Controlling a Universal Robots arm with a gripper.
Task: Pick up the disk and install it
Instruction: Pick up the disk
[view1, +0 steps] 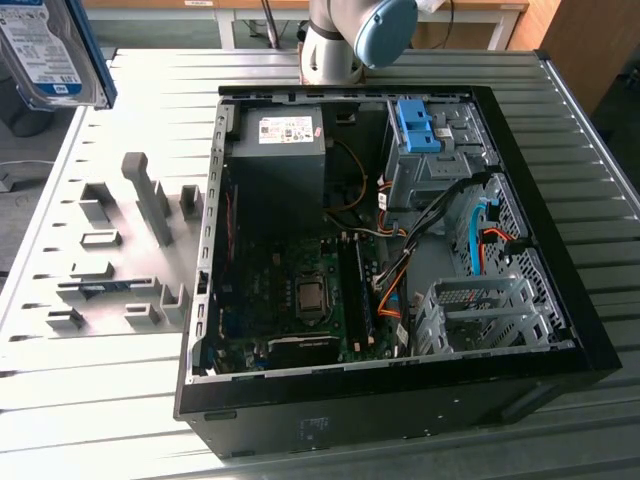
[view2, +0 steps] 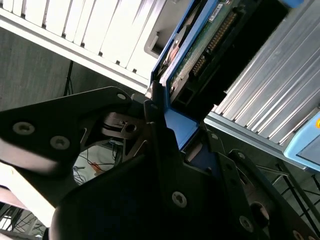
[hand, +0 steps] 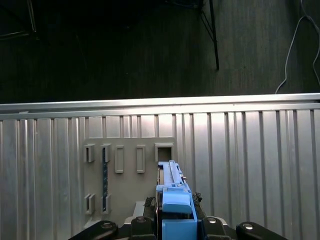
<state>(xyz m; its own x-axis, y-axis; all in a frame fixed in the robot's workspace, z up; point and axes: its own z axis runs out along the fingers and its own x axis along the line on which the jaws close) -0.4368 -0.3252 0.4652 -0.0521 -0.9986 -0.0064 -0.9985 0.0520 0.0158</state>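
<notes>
The disk (view1: 45, 50), a silver drive with a blue-and-white label and a blue rail, hangs in the air at the exterior view's upper left, above the table. In the second wrist view its green circuit board and blue rail (view2: 200, 50) run out from between my black fingers (view2: 155, 107). My gripper (view2: 167, 125) is shut on the disk. The first wrist view looks down along the disk's blue edge (hand: 174, 192), with the gripper (hand: 175, 222) clamped around it, above the grey slotted holder (hand: 130, 175).
The open black computer case (view1: 560, 330) lies on the ribbed metal table (view1: 100, 420), with a motherboard, power-supply box (view1: 280, 135), a blue bracket on a drive cage (view1: 420, 125) and a metal cage (view1: 480, 315). The grey holder (view1: 120, 260) stands beside the case. The arm's base (view1: 340, 40) is behind.
</notes>
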